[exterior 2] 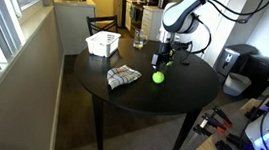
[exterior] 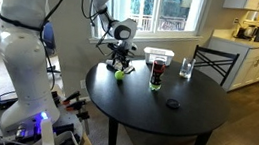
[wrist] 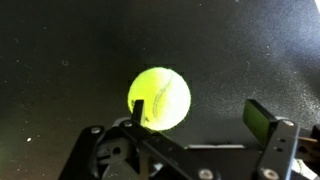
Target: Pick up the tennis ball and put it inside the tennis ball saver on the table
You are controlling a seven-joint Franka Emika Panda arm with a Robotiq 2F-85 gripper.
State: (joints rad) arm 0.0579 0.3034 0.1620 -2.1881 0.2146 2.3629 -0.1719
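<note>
Wrist view shows the gripper (wrist: 197, 110) hanging with jaws spread apart over the tennis ball (wrist: 160, 98), which lies ungrasped on the table (wrist: 60, 60), so pickup and delivery into the tennis ball saver (exterior: 157, 73) both remain.

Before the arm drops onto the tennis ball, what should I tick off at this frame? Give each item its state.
1. Gripper open: ok, the fingers stand wide apart in the wrist view.
2. Tennis ball centred between the fingers: not ok, it lies off toward one finger.
3. Ball free on the table, nothing touching it: ok.
4. Tennis ball saver upright on the table: ok.
5. Saver's top open to take the ball: cannot tell.
</note>
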